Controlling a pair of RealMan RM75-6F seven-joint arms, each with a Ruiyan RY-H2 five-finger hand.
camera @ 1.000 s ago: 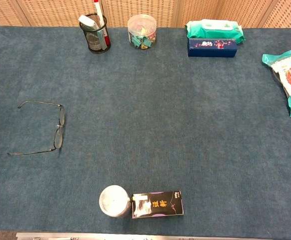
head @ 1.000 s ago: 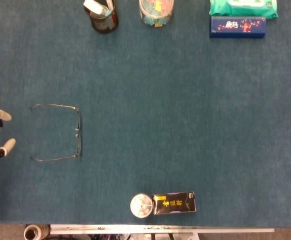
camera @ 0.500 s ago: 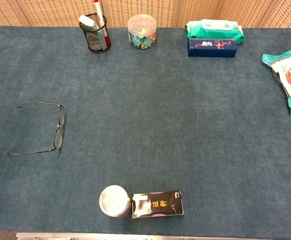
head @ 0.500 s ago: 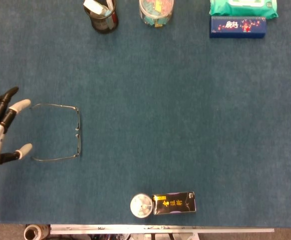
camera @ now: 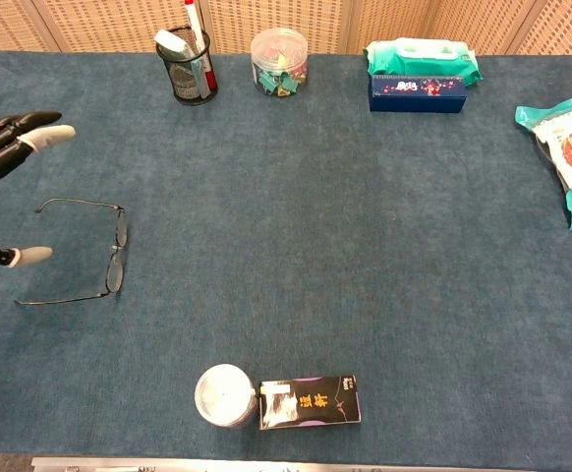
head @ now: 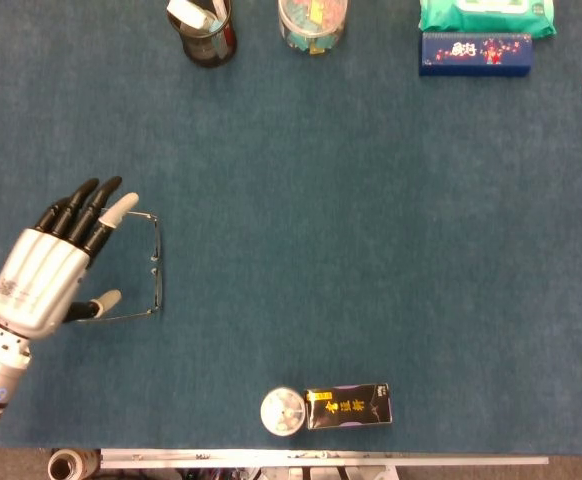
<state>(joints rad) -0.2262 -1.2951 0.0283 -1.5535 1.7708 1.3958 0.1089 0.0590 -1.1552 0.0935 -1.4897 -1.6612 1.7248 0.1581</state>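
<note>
My left hand (head: pixel 46 275), fingers spread and empty, hovers over the thin wire-framed spectacles (head: pixel 131 265): light, fragile, flat; I'd pinch the bridge.

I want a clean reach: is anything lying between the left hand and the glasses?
Nothing visible does. The left hand hangs open right over the arms of the glasses, fingers spread. Only bare blue table surrounds them; the round tin and black box sit well off, near the front edge.
</note>
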